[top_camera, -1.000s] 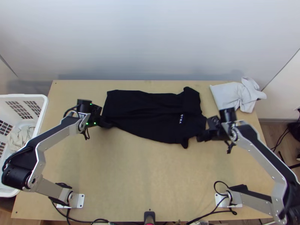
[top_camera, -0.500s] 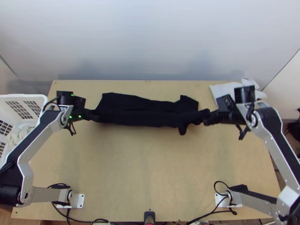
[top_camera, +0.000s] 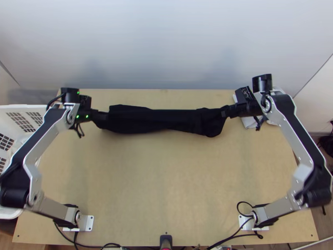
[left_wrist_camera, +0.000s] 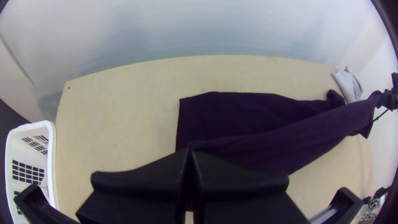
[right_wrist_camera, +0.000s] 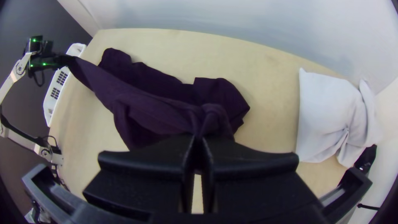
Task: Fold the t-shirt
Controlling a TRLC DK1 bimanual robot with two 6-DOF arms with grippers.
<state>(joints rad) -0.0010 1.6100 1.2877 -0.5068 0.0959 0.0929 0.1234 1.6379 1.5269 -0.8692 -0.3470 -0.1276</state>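
In the top view, the left gripper (top_camera: 100,117) and the right gripper (top_camera: 226,111) hold the black t-shirt (top_camera: 158,121) by opposite ends, its near edge stretched taut between them. The left gripper (left_wrist_camera: 190,153) is shut on a corner of the cloth in its wrist view. Bunched fabric rises into the right gripper (right_wrist_camera: 199,141), also shut. Between them the t-shirt (left_wrist_camera: 236,112) hangs as a raised strip over the part that lies on the table. The fingers hide the gripped bits.
A white laundry basket (top_camera: 21,109) with pale cloth stands at the table's left side. A light grey folded cloth (right_wrist_camera: 327,116) lies at the table's back right corner, partly behind the right arm in the top view. Bare table (top_camera: 166,179) spreads nearer the arms' bases.
Both grippers have gone toward the table's back with the t-shirt's near edge. The shirt, lying wide and flatter before, is now drawn into a narrow, taut band.
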